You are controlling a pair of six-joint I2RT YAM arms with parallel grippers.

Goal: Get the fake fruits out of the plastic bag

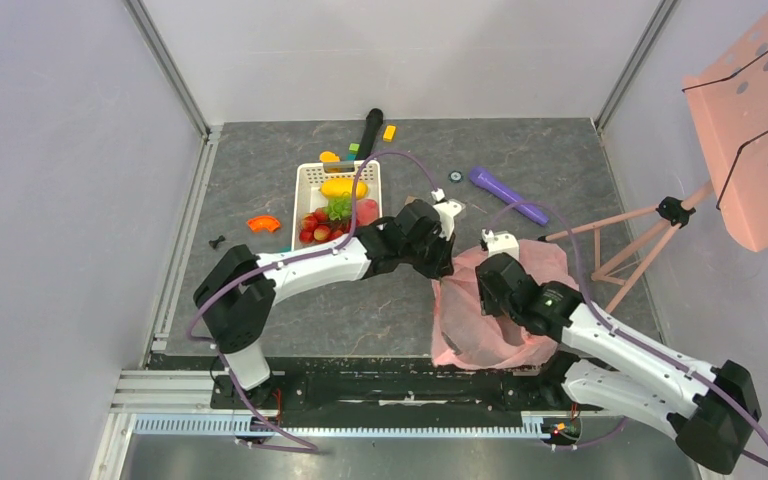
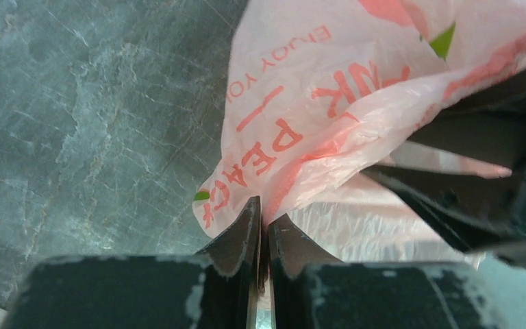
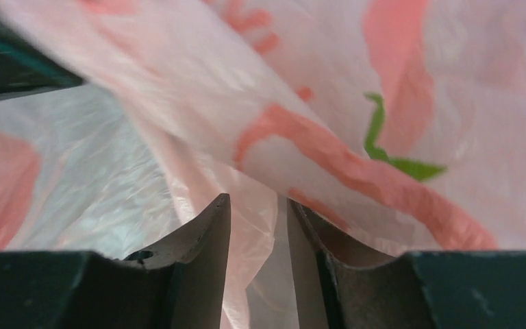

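Toward the left of the tabletop (image 1: 380,310), near its far edge, the white basket (image 1: 303,183) holds the fake fruits (image 1: 341,188) that can be seen: a yellow one, a green one, red berries and a pink one. Whether any fruit is left in the bag cannot be told, since the film hides its inside. Just right of the basket, the left gripper (image 2: 263,223) has its jaws all but closed, pinching the printed rim of the plastic bag (image 1: 505,330). The bag lies crumpled near the near edge, right of centre, and its film rises from the pinch. Further right, the right gripper (image 3: 259,219) is buried in the bag. Its jaws stand narrowly apart with a loose fold of film hanging in the gap, apparently not clamped. The step in hand looks like opening the mouth to check or reach the contents. To do it well, the left pinch should hold firm and lift the rim up and away from the right arm, so the mouth gapes instead of the whole bag sliding. The right jaws should close on that fold, to grip the bag's edge and help open the mouth. Slow pulls suit this thin, clingy plastic, which could tear or drag. A purple cylinder (image 1: 508,197) lies beyond the bag, well apart, and is no concern
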